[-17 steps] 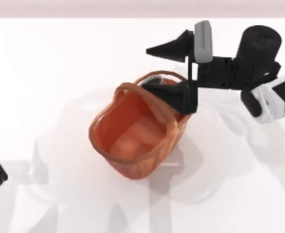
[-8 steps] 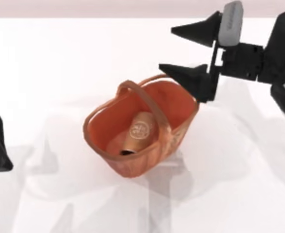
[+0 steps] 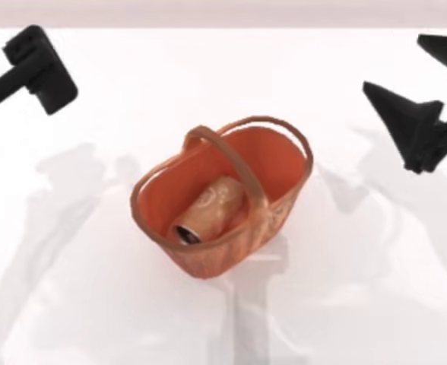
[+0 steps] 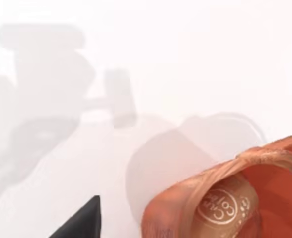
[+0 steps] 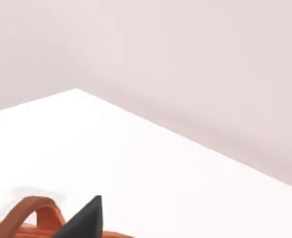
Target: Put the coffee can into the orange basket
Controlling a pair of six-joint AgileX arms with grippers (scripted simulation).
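The coffee can (image 3: 208, 211) lies on its side inside the orange basket (image 3: 284, 199), its dark top facing the basket's near left wall. In the left wrist view the can's pale emblem (image 4: 224, 209) shows past the basket rim (image 4: 245, 158). My right gripper (image 3: 391, 61) hangs open and holds nothing at the far right, well apart from the basket. One of its fingers (image 5: 86, 218) shows in front of the basket handle (image 5: 34, 206). My left arm (image 3: 33, 68) is at the far left; one dark finger (image 4: 86, 220) shows, off to one side.
The basket stands near the middle of a plain white table (image 3: 345, 304). A pale wall (image 5: 210, 59) rises behind the table's far edge. Soft shadows of both arms fall on the tabletop around the basket.
The right gripper pulled away from the basket toward the far right, still open. The can settled on its side in the basket. The left arm rose from the left edge to the far left.
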